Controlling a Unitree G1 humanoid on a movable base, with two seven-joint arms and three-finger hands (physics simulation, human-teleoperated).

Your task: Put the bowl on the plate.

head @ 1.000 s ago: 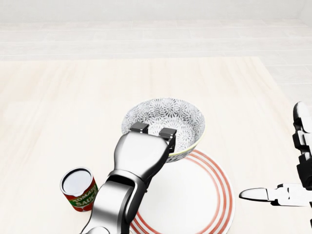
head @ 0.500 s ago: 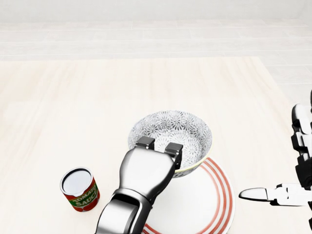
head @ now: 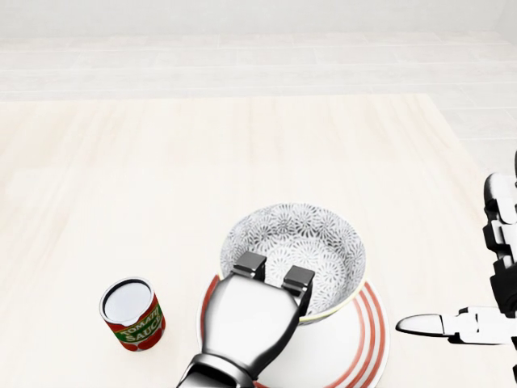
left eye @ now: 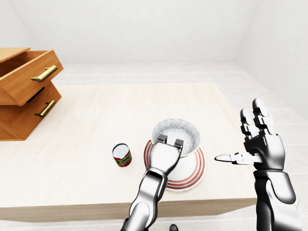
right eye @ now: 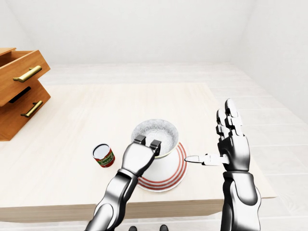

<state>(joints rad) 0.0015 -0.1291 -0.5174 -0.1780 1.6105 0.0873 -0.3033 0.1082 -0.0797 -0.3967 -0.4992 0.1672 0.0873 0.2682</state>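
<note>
a tomato sauce can point(head: 132, 314) stands upright on the pale wooden table point(left eye: 96, 115); a wooden drawer chest point(left eye: 24, 91), top drawer open, sits at the left.

My left hand point(head: 262, 303) reaches up from the bottom of the head view, its fingers point(head: 250, 264) hooked over a rim, gripping it. My right hand point(left eye: 257, 139) stands upright at the right, palm inward, fingers held together, thumb pointing left.
</note>
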